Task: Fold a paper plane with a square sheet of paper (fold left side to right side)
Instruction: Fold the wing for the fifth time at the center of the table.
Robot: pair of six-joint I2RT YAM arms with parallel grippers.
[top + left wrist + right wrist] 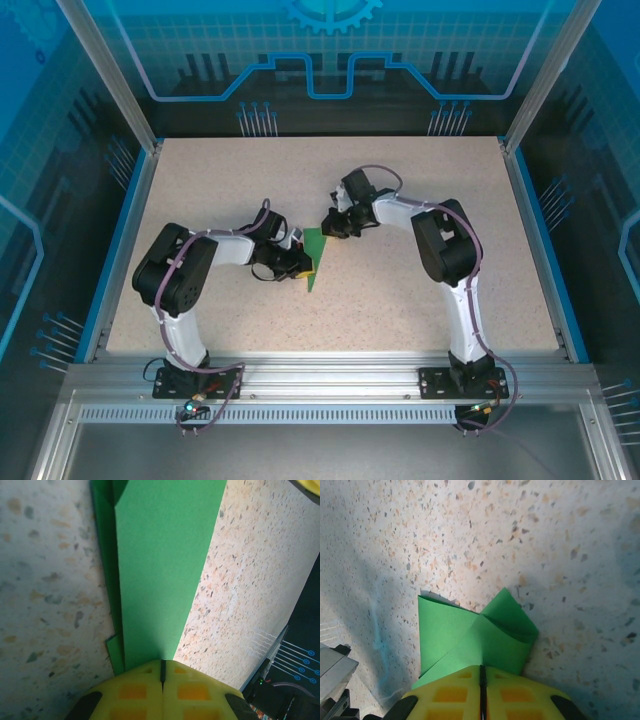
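Mid-frame on the table (420, 300), the paper (316, 255) lay pinched at both ends, left claw (296, 263) and right claw (331, 224) each clamped on it, so lining up edges before creasing seemed key.

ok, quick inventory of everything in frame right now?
green paper: one, bright green, partly folded, mid-table between the grippers
table: one, beige speckled top
blue edging: strips, blue, along the table's left and right sides
aluminium rail: one, silver, near edge, carries both arm bases
backdrop panels: blue printed, behind and beside the table
left arm: one, white and black, left of the paper
right arm: one, white and black, right of the paper
left gripper: one, yellow fingertips, shut, tips at the paper's edge
right gripper: one, yellow fingertips, shut on a raised fold of the paper
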